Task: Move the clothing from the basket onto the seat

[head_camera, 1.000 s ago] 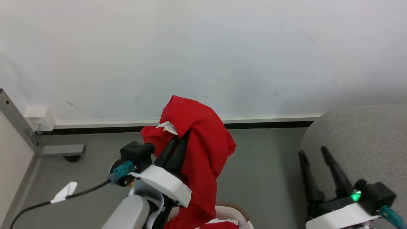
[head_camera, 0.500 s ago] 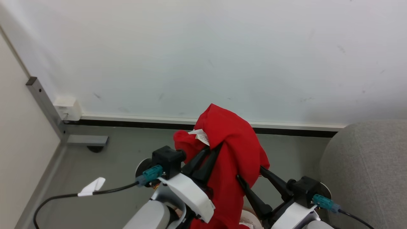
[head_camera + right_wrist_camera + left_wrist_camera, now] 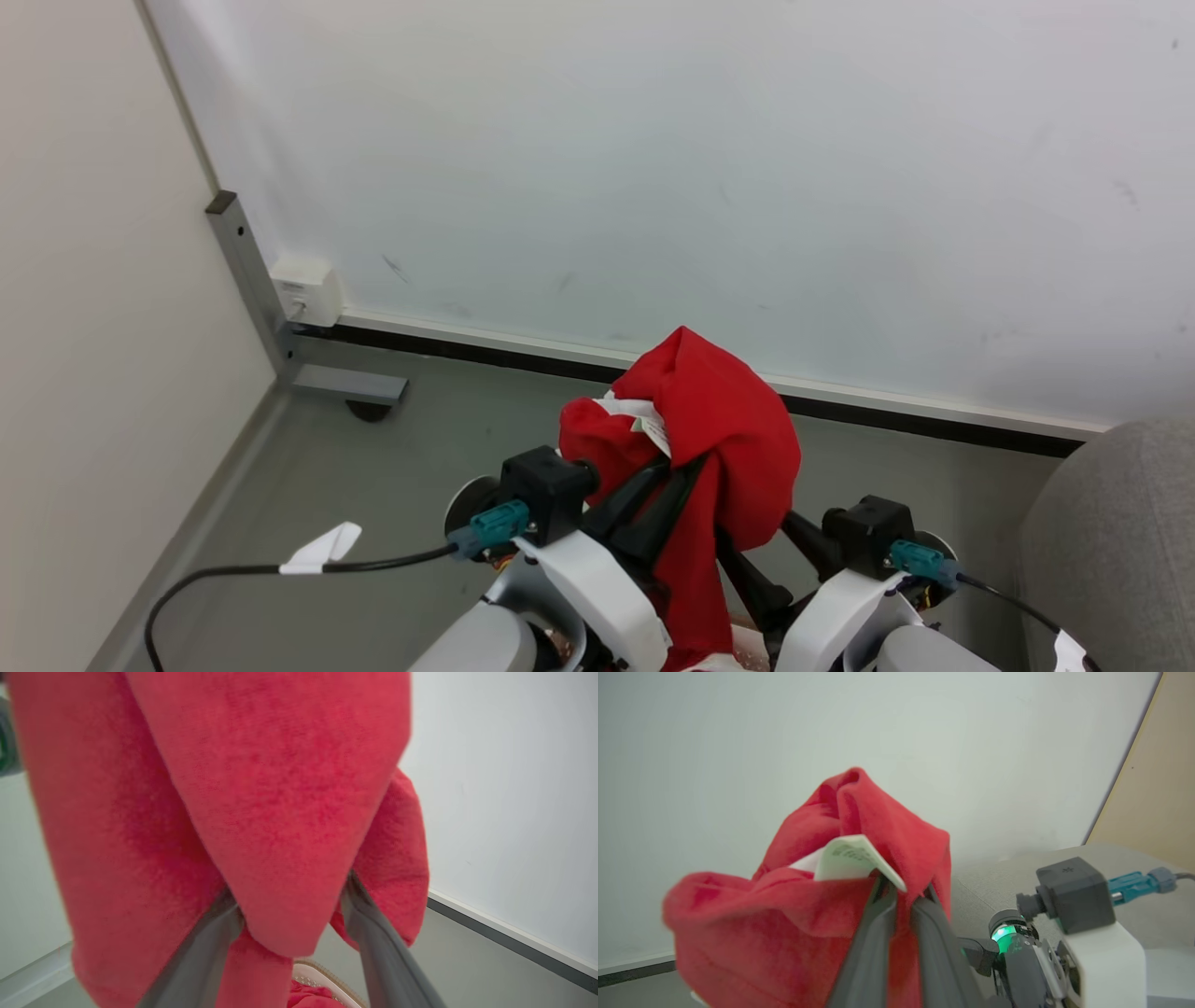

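Up in front of the wall (image 3: 653,187), the left claw (image 3: 674,464) is pinched tight on a red garment (image 3: 724,439), right by its white label (image 3: 850,856). There's print on it, but it's too blurry to read. The cloth hangs long-ways straight down toward the basket (image 3: 327,970), with more red clothing (image 3: 310,996) inside. The right claw (image 3: 289,900) is spread wide, with fabric draped between its fingers (image 3: 373,942), not squeezing. The seat (image 3: 1111,532) is off to the robot's right, so I'd guess a rightward swing comes next. The right arm's closer.

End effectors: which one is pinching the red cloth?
The left end effector: it is clamped shut on the clothing beside the white label. The right end effector stands open around hanging cloth.
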Robot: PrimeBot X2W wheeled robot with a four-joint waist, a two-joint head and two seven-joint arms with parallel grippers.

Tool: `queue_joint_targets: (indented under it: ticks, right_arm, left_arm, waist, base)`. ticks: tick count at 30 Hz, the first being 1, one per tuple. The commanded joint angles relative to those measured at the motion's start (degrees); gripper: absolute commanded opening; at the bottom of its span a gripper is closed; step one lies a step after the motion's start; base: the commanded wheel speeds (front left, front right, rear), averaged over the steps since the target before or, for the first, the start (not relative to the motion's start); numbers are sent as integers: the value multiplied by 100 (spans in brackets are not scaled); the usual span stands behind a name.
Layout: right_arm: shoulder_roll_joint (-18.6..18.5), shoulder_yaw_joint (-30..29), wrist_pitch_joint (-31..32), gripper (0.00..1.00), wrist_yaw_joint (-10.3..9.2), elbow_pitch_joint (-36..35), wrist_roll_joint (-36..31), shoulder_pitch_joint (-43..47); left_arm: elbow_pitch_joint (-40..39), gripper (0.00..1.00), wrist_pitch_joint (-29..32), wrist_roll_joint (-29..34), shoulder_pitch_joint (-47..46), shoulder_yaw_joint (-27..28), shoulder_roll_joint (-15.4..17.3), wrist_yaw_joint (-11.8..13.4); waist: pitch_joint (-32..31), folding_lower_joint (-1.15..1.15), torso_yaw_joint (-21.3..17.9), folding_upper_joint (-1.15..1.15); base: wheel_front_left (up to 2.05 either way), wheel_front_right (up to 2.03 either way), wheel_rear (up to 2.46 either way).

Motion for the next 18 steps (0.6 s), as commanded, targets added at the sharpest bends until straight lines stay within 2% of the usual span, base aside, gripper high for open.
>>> queue_joint_targets:
  ticks: [1,16,18]
  right_arm:
    - [34,21,-18,0,-12,-64,58,-104]
    - [-126,-619,-21,0,-12,-578,-139,214]
    - [-145,-824,-22,0,-12,-706,-121,293]
  left_arm:
    - [19,0,-11,-37,44,8,10,16]
    - [97,0,-106,-199,204,175,138,214]
    - [108,41,-157,-227,243,205,133,252]
  waist:
    - [-16,0,38,0]
    - [14,0,-207,0]
    - [30,0,-280,0]
  base:
    - [0,0,0]
    - [0,0,0]
    - [0,0,0]
